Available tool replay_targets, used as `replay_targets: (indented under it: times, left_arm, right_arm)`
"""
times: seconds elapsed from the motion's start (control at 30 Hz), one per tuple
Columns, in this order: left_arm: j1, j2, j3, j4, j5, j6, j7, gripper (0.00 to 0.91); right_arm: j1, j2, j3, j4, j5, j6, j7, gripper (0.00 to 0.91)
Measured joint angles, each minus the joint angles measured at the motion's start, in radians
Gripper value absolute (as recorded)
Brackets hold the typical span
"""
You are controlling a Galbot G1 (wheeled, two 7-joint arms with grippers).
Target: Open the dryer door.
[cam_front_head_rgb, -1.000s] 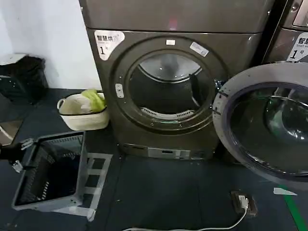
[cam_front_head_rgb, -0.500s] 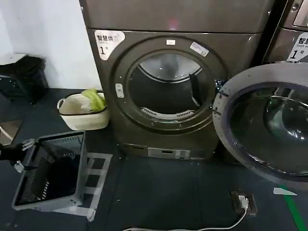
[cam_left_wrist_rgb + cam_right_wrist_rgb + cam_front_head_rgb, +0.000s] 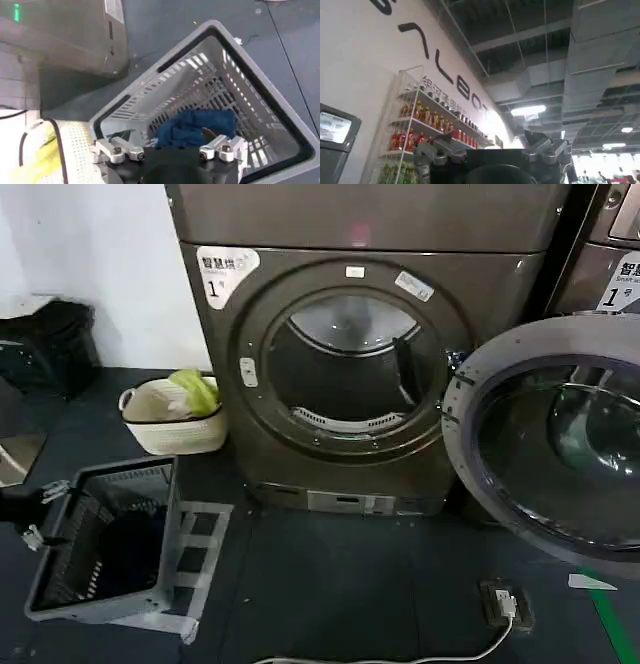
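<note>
The dryer door (image 3: 560, 444), a wide shiny ring around dark glass, stands swung wide open to the right of the dark-grey dryer (image 3: 350, 224). The round drum opening (image 3: 350, 369) is uncovered. My left gripper (image 3: 42, 512) hangs open at the far left, low over the grey laundry basket (image 3: 120, 470), well away from the door. In the left wrist view the left gripper (image 3: 170, 150) is above blue cloth (image 3: 195, 127) inside that basket (image 3: 260, 85). My right gripper (image 3: 490, 150) is open, holds nothing and points up at a ceiling.
A white basket (image 3: 172, 434) with yellow-green cloth sits left of the dryer. Black bags (image 3: 50, 344) lie against the left wall. A power box with a white cable (image 3: 505, 602) lies on the floor. A neighbouring machine (image 3: 610, 254) stands behind the open door.
My left gripper has drifted slightly down and left beside the grey basket. The dryer door has not moved.
</note>
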Motion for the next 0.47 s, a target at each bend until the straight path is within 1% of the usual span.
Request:
replay_targets:
  times: [0.47]
  left_arm:
    - [-0.002,-0.007,-0.002,0.017,0.024,-0.031,0.001,0.907]
  right_arm:
    - [-0.001,0.005,-0.001,0.003,0.000,0.000,0.000,0.907]
